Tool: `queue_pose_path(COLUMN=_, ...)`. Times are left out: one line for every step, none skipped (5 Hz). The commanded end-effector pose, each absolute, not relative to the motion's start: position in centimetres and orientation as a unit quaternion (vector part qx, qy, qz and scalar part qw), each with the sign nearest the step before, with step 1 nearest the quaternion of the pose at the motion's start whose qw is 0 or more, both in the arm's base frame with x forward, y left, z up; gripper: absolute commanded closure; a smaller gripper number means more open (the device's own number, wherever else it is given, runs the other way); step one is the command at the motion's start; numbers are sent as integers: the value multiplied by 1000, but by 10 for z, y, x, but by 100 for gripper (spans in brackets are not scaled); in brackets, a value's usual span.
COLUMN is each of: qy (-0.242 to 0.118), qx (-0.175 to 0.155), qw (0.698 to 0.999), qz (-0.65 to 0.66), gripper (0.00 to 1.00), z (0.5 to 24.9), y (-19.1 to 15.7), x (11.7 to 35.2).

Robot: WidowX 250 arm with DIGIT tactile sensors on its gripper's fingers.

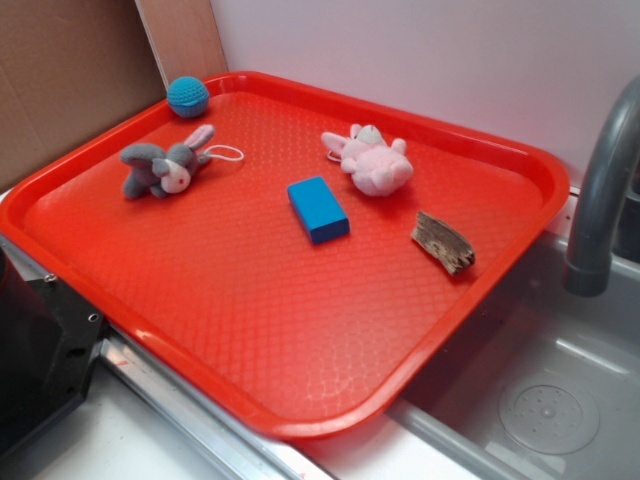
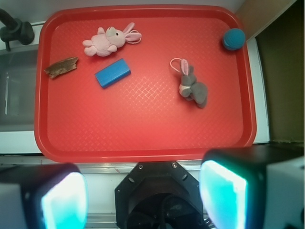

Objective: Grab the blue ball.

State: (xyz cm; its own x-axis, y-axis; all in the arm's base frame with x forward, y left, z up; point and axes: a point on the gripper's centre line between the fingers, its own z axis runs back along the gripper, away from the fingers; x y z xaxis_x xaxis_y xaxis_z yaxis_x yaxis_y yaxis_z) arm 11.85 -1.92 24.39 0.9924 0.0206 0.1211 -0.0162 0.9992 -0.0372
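The blue ball (image 1: 187,96) (image 2: 233,38), small and knitted, rests in the far left corner of the red tray (image 1: 250,320) in the exterior view; in the wrist view it lies at the tray's (image 2: 143,124) top right corner. My gripper (image 2: 143,200) hovers high above the tray's near edge, well away from the ball. Its two teal pads (image 2: 224,195) stand wide apart with nothing between them. The gripper itself does not show in the exterior view; only the robot's black base (image 1: 35,350) appears at the lower left.
On the tray lie a grey plush rabbit (image 1: 165,168) (image 2: 193,86), a pink plush rabbit (image 1: 370,160) (image 2: 108,40), a blue rectangular block (image 1: 318,209) (image 2: 112,72) and a piece of wood (image 1: 442,242) (image 2: 62,67). A grey faucet (image 1: 600,200) and sink (image 1: 540,400) stand at the right.
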Motion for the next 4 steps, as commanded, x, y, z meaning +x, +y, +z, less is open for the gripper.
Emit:
queue_pose_path(qy=-61, qx=-18, qw=998, qz=9, gripper=0, z=244, y=-19, x=118)
queue_pose_path(qy=-81, qx=22, qw=988, qz=127, gripper=0, z=194, y=31, x=168)
queue_pose_path(qy=-110, qx=9, qw=968, qz=226, gripper=0, z=156, y=64, x=207)
queue_pose_path(qy=-165, qx=32, qw=927, qz=336, gripper=0, z=122, y=91, x=233)
